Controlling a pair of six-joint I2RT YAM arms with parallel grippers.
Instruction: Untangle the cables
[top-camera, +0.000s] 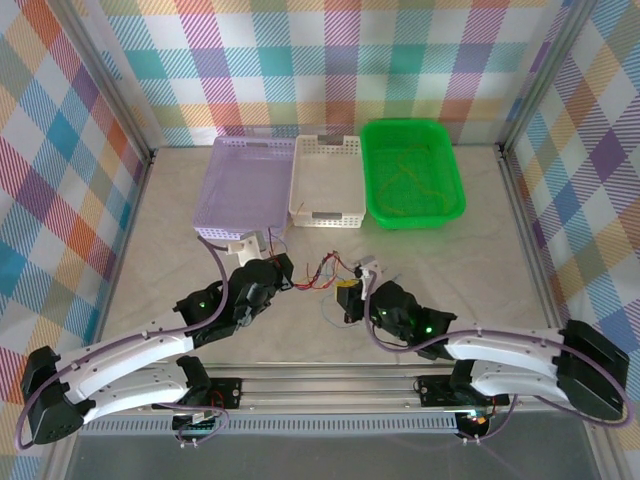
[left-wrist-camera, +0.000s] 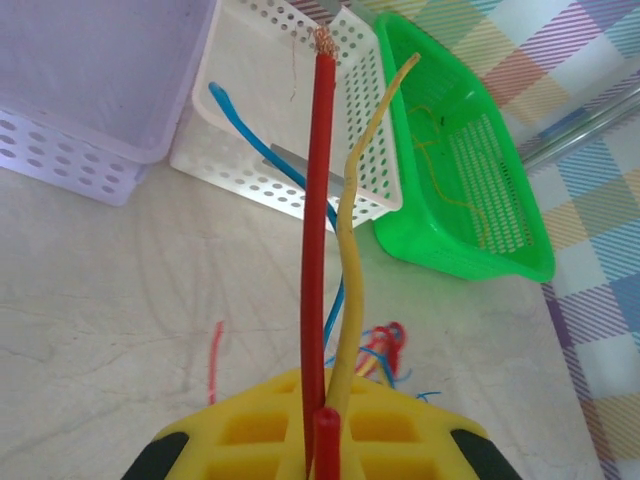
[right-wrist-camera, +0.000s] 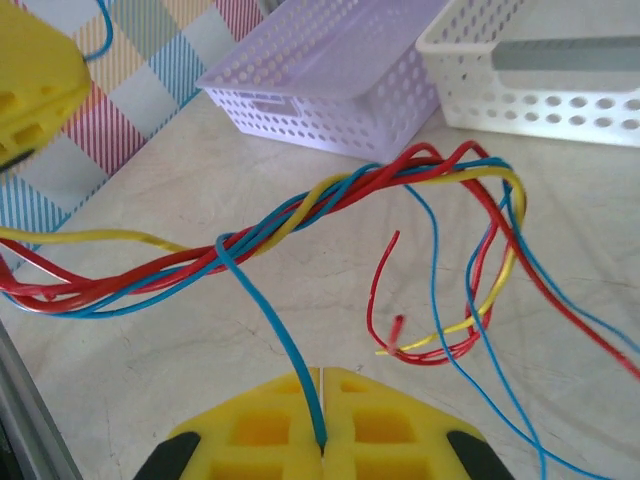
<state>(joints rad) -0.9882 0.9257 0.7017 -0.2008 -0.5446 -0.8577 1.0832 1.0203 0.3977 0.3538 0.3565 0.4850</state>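
The cables (top-camera: 325, 268) hang as a twisted bundle of red, blue and yellow wires (right-wrist-camera: 330, 195) above the table between my two grippers. My left gripper (top-camera: 285, 275) is shut on the bundle's end. In the left wrist view a red cable (left-wrist-camera: 318, 200) and a yellow cable (left-wrist-camera: 348, 250) stick up out of its closed jaws (left-wrist-camera: 322, 400), and a blue cable (left-wrist-camera: 255, 140) runs behind them. My right gripper (top-camera: 350, 290) is shut on one blue cable (right-wrist-camera: 270, 320), which climbs from its jaws (right-wrist-camera: 322, 385) and loops over the twist. Loose red, yellow and blue ends trail to the right.
Three baskets stand in a row behind the cables: purple (top-camera: 245, 185), white (top-camera: 327, 180) and green (top-camera: 412, 170), the green one with thin wires in it. A short red wire (left-wrist-camera: 214, 360) lies alone on the table left of the bundle.
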